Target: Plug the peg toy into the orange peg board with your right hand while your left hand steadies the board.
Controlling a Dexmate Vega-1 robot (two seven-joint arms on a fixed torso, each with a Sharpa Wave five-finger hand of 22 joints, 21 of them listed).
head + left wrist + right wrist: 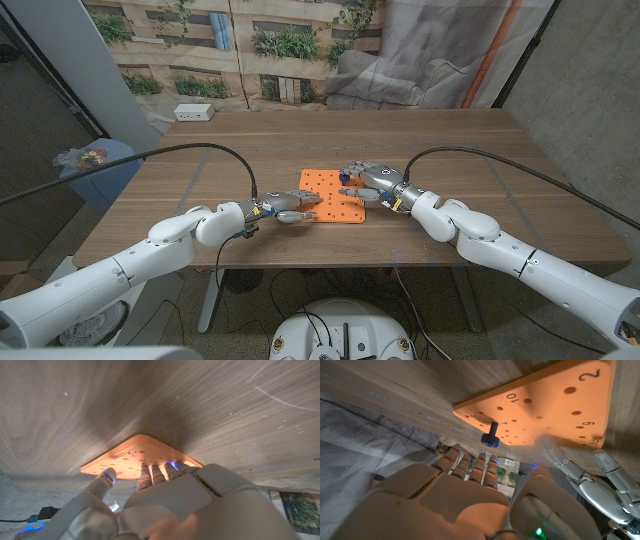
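Note:
The orange peg board [338, 208] lies flat near the middle of the wooden table. A dark blue peg toy [491, 436] stands upright in a hole of the board [555, 410], near the number 10. My right hand [375, 180] hovers over the board's far right part. In the right wrist view its fingers [470, 462] end just short of the peg's cap and hold nothing. My left hand [283, 208] reaches in from the left. Its fingertips [159, 471] press on the board's [125, 457] near left edge, with the thumb spread. The left hand [600, 485] also shows beside the board.
A white power strip [193, 112] lies at the table's far left corner. A blue bin [95, 160] stands on the floor left of the table. Black cables arc from both forearms over the table. Bare wood surrounds the board on all sides.

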